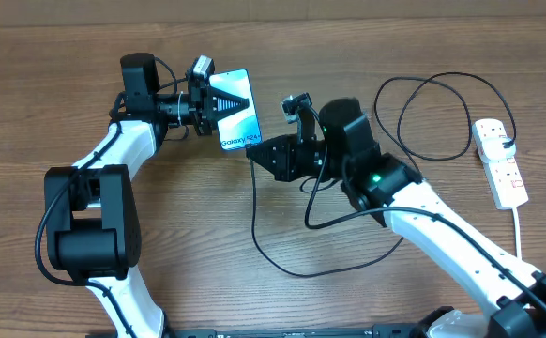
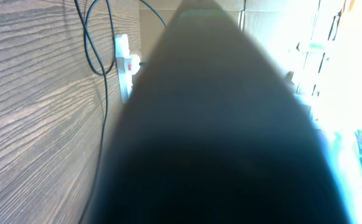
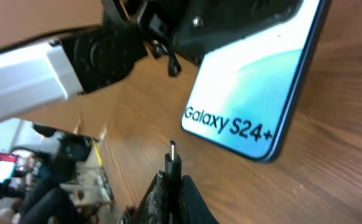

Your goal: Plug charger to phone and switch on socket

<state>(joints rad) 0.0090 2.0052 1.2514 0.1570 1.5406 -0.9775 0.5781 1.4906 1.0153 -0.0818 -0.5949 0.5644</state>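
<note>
The left end effector (image 1: 228, 101) is clamped on the upper part of the phone (image 1: 240, 127), whose screen faces up and whose lower edge points toward the right end effector (image 1: 257, 150). That one is closed on the charger (image 1: 253, 207). The plug tip (image 3: 172, 155) sticks out ahead of its fingers, just short of the phone's lower edge and not touching it. The cable trails behind it in loops on the bench (image 1: 67, 56). The socket (image 1: 498, 160) lies well behind it, past the loops.
</note>
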